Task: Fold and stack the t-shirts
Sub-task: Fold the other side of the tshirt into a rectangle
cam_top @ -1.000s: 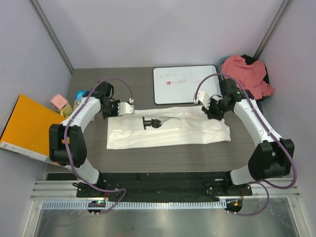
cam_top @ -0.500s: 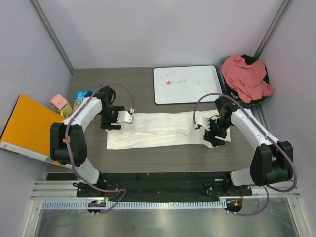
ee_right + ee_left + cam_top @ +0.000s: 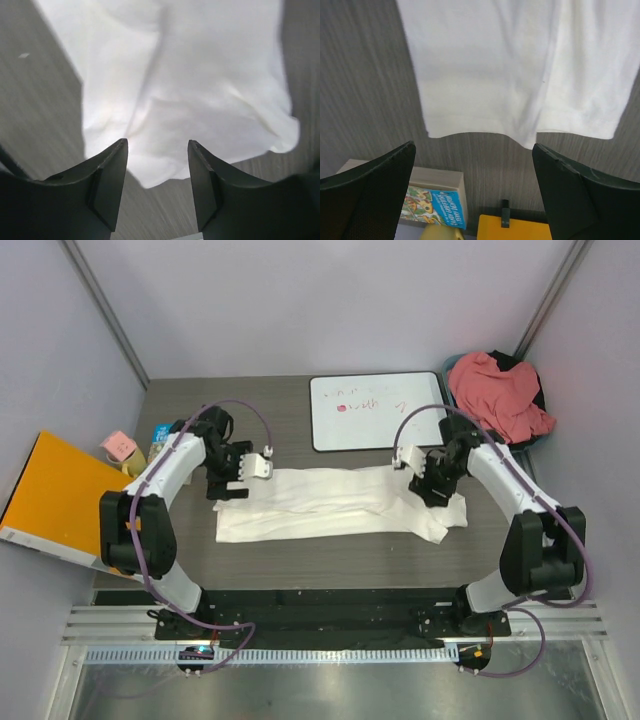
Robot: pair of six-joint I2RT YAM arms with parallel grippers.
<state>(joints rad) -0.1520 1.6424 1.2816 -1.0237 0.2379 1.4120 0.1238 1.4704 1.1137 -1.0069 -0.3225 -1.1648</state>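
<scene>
1. The left fingers (image 3: 375,190) gape wide, empty, over one end of the flat white t-shirt (image 3: 340,502).
2. The right fingers (image 3: 107,185) stand partly open, empty, over its other end.
3. The salmon t-shirt (image 3: 497,392) lies heaped beyond them.

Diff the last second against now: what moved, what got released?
Both arms carried the far edge of the white t-shirt toward the near side, folding it over its black print, which no longer shows. Both sets of jaws then opened and let go. The left arm and right arm backed off slightly. Unchanged: pink t-shirt, whiteboard, orange folder.
</scene>
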